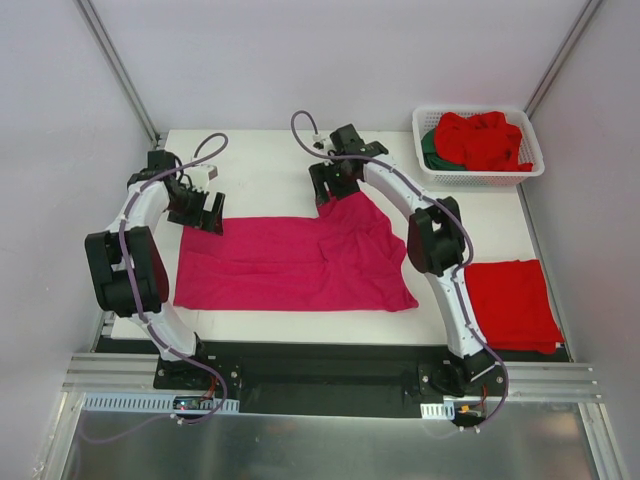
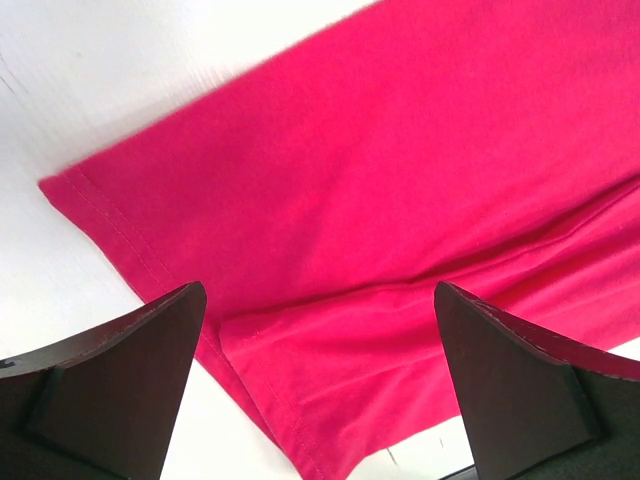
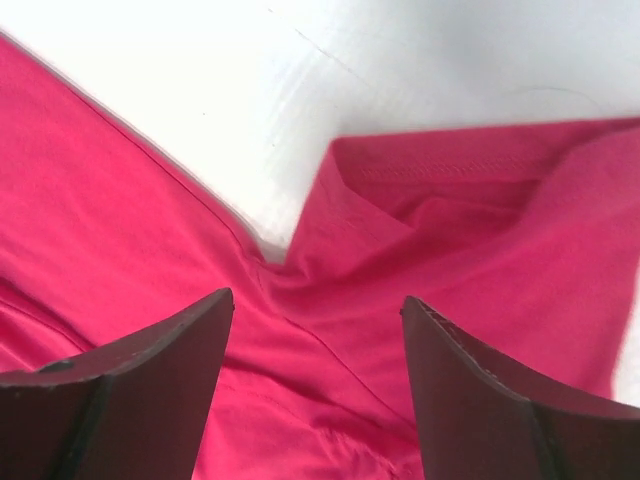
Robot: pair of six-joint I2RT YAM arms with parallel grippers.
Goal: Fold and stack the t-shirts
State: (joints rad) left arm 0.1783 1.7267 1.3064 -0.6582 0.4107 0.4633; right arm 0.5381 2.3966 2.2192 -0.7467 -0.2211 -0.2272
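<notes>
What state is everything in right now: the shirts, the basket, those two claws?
Pink t-shirt: laid out on the table, rumpled toward the right.
Red t-shirt: folded, at the table's right edge.
Basket: holding crumpled red shirts and a dark green shirt.
Left gripper: open, over the pink hem.
Right gripper: open, above a pink sleeve.

I see bare tabletop [image 1: 265,165] behind the magenta shirt [image 1: 270,265], between my left arm [image 1: 135,250] and right arm [image 1: 435,240], open for passing. The white basket [image 1: 478,178] blocks the far right corner. A folded red shirt [image 1: 510,300] fills the near right edge, with a bare strip between them.
</notes>
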